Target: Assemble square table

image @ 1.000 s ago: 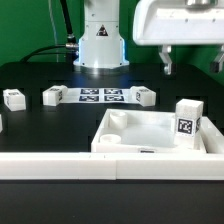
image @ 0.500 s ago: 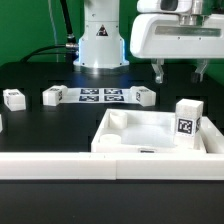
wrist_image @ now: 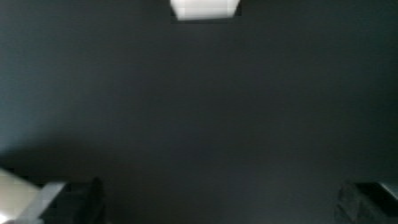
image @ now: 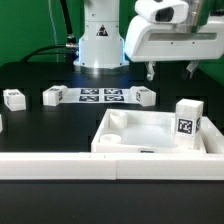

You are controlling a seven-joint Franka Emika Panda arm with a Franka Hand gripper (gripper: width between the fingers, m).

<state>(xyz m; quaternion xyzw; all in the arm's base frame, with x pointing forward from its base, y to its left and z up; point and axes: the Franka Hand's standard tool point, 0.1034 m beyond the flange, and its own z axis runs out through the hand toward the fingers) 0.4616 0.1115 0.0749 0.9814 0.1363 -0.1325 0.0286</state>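
Gripper [image: 171, 70] hangs in the air at the upper part of the exterior view's right, above the dark surface [image: 60, 125]. Its fingers are spread wide w/ nothing between them, so it's open and empty. In the wrist view both fingertips [wrist_image: 71, 200] show as dark shapes far apart over bare surface; a white block [wrist_image: 205, 8] sits at the frame edge and can't be identified. Table top [image: 128, 142], a white tray w/ raised rim, lies near the front towards the exterior view's right, below and nearer the camera than the gripper, not touched by it. Upright leg [image: 187, 120] w/ a black-and-white tag stands at the tray's corner on the exterior view's right; whether it's seated in a socket can't be told. Three more legs lie loose farther back: far-left leg [image: 14, 98], second leg [image: 53, 95] and third leg [image: 145, 96], the last two at either end of the marker board [image: 100, 96]. Long white rail [image: 50, 165] runs across the front. Robot base [image: 100, 45] is behind the marker board.
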